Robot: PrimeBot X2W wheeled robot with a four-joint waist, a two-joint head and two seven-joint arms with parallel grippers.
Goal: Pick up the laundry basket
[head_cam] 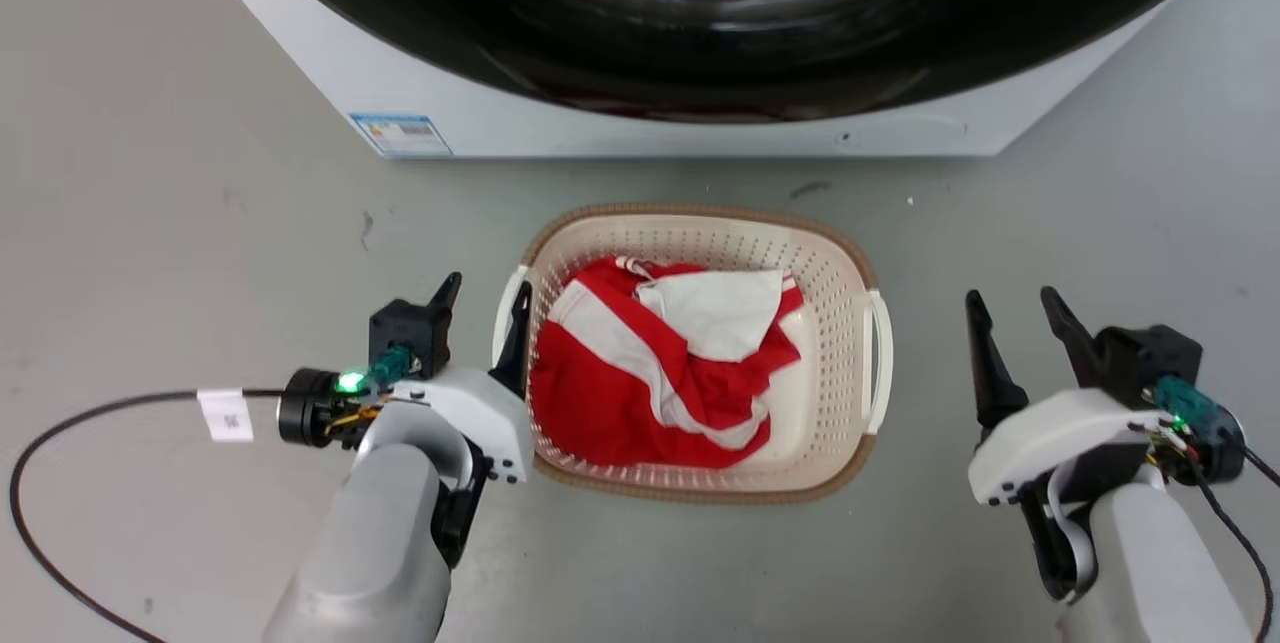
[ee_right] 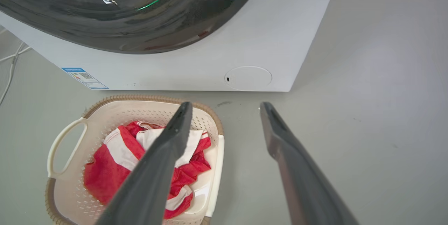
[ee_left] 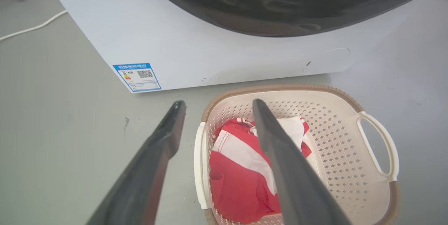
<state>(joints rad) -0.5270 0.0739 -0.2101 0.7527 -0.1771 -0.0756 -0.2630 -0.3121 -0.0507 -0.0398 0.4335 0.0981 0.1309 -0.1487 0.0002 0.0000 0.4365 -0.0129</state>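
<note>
On the floor just before the washing machine (head_cam: 600,128), the laundry basket (head_cam: 840,263) with its red-and-white garment (head_cam: 640,393) would probably tip if raised one-sided, since the spread-fingered left gripper (head_cam: 488,285) straddles the left handle (head_cam: 503,308) while the right gripper (head_cam: 1010,296), equally spread, hangs apart from the right handle (head_cam: 880,363).

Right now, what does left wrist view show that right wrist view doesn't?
Left wrist: left end effector open, one finger outside the laundry basket's left handle, one over the cloth; floor left of the washing machine. Right wrist: right end effector open; floor right of the machine. Both: basket, red-and-white cloth, machine's blue label.
</note>
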